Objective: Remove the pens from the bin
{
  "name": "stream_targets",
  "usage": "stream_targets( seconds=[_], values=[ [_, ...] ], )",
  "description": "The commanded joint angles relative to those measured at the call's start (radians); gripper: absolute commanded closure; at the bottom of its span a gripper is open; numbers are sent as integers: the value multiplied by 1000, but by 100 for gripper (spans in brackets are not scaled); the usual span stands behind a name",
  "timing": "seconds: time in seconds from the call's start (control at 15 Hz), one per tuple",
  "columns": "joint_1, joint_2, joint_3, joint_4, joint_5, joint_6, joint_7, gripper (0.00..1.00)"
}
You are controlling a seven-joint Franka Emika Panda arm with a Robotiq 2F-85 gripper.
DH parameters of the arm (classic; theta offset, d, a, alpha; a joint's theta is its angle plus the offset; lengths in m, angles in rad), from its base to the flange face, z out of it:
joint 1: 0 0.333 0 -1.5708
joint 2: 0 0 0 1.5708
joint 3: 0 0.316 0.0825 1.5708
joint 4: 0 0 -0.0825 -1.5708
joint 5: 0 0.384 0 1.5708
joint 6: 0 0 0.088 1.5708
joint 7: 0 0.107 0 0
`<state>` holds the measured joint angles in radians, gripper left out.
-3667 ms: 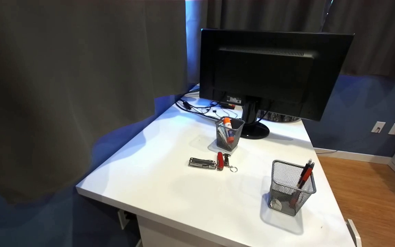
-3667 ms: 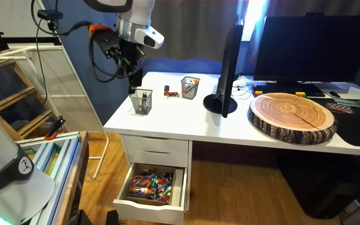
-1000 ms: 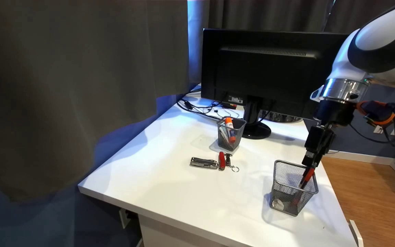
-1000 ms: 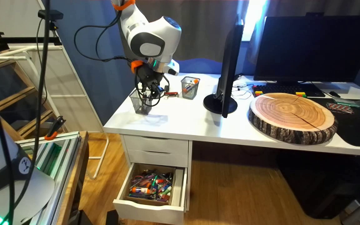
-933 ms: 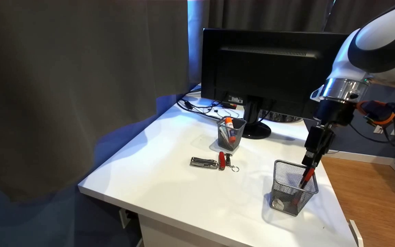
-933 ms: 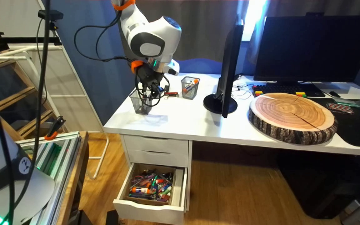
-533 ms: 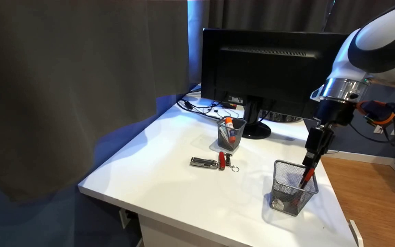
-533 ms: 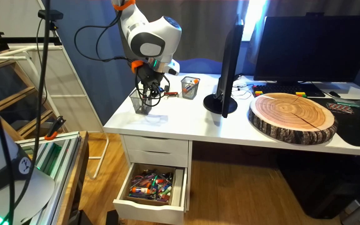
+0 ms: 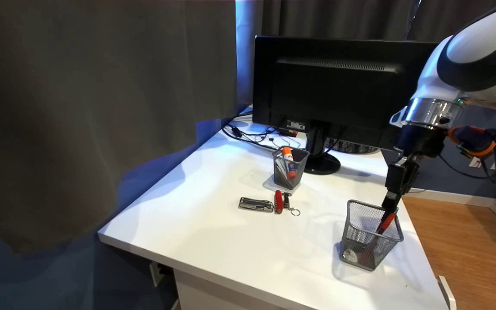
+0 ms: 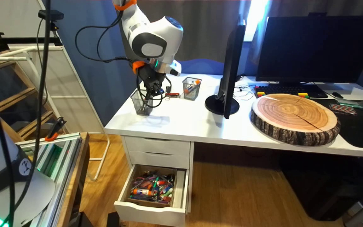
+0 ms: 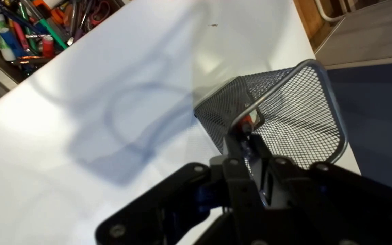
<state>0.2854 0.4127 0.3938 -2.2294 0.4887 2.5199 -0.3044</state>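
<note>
Two black monitors stand on a white desk, sharing it with a keyboard, loose cables and a thick round slab patterned like a cut log. A silver multitool and a red pocketknife lie on the desk, where an upright mesh cup holds an orange-ended glue stick. Below the desk's top, a drawer stands open, crowded with stationery, and a large dark box rests on the wood floor. Gray curtains hang behind the desk before a blue wall.
</note>
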Motion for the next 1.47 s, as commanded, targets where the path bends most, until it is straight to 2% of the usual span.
stream_targets(
  seconds=[0.0,0.73,0.93,1.27,1.33,1.4],
  values=[
    [-18,-6,16,-4,-28,4,21,97],
    [-6,-46,9,-16,-65,-23,77,97],
    [1,-42,3,-13,-92,-40,107,90],
    [2,-38,5,-14,-110,-44,130,72],
    [3,-39,6,-15,-111,-43,133,73],
    [3,-40,6,-16,-111,-43,137,66]
  ],
)
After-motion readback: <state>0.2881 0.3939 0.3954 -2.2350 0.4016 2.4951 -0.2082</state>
